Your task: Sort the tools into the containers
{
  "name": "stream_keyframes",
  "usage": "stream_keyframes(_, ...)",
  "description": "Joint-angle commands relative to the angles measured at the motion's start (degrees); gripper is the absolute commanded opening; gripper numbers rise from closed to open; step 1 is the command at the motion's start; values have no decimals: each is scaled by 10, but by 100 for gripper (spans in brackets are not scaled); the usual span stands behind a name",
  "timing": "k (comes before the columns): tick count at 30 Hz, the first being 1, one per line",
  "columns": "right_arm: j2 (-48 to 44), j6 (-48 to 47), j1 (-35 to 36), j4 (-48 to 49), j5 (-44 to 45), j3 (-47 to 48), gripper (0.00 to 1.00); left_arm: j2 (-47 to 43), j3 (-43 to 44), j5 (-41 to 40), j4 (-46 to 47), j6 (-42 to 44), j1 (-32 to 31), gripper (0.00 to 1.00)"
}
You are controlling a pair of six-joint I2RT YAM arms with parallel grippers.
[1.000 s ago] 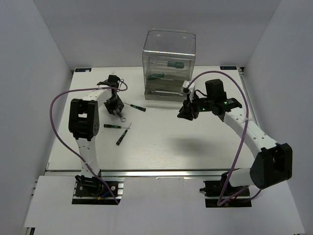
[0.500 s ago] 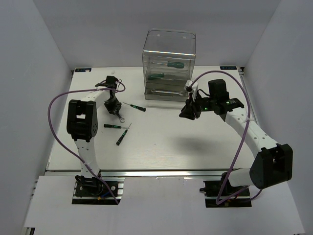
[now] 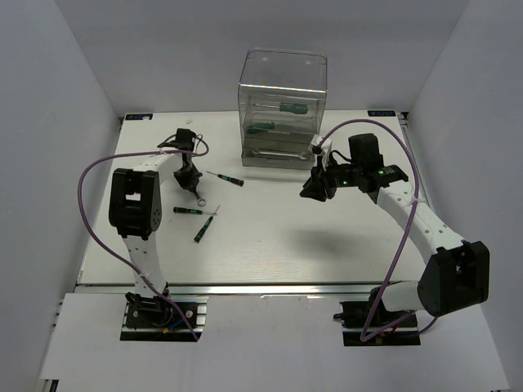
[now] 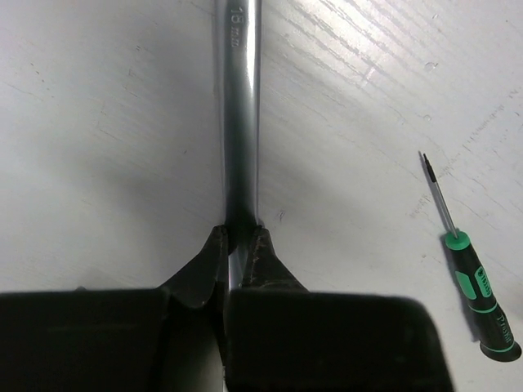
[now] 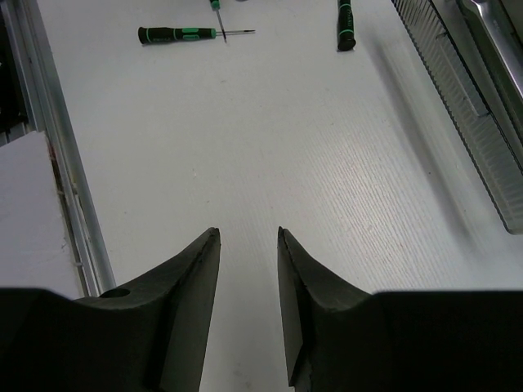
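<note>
My left gripper (image 3: pixel 189 175) is shut on a slim silver wrench (image 3: pixel 200 194) at the table's back left. In the left wrist view the jaws (image 4: pixel 239 234) pinch the wrench shaft (image 4: pixel 241 122), which runs straight away from the camera close over the table. Three green-and-black screwdrivers lie near it: one (image 3: pixel 225 177) to its right, one (image 3: pixel 188 211) and one (image 3: pixel 202 228) in front. My right gripper (image 3: pixel 313 190) is open and empty above the table, right of the transparent drawer box (image 3: pixel 282 102); its jaws (image 5: pixel 248 234) stand apart.
The box's drawers hold two screwdrivers (image 3: pixel 290 107) (image 3: pixel 263 127) and a wrench (image 3: pixel 270 151). The right wrist view shows the lowest drawer's front (image 5: pixel 478 114) at right and three screwdrivers (image 5: pixel 180 33) (image 5: pixel 346 20) far ahead. White walls enclose the table.
The left arm's elbow has shifted a little left, and its gripper has closed on the wrench. The right gripper has drifted slightly right, still open.
</note>
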Motion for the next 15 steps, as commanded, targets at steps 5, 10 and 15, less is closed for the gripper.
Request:
stream_keyframes(5,-26,7,-4,16,-18,-12,40,-76,-24,41,24,31,3,0)
stream_keyframes(10,-23,11,-4,19,-22,-12,40,-135,-43,75,40,8,3,0)
stream_keyframes(15,-24,9,-4,18,-20,-11,40,-177,-75,117,63,-29,-2,0)
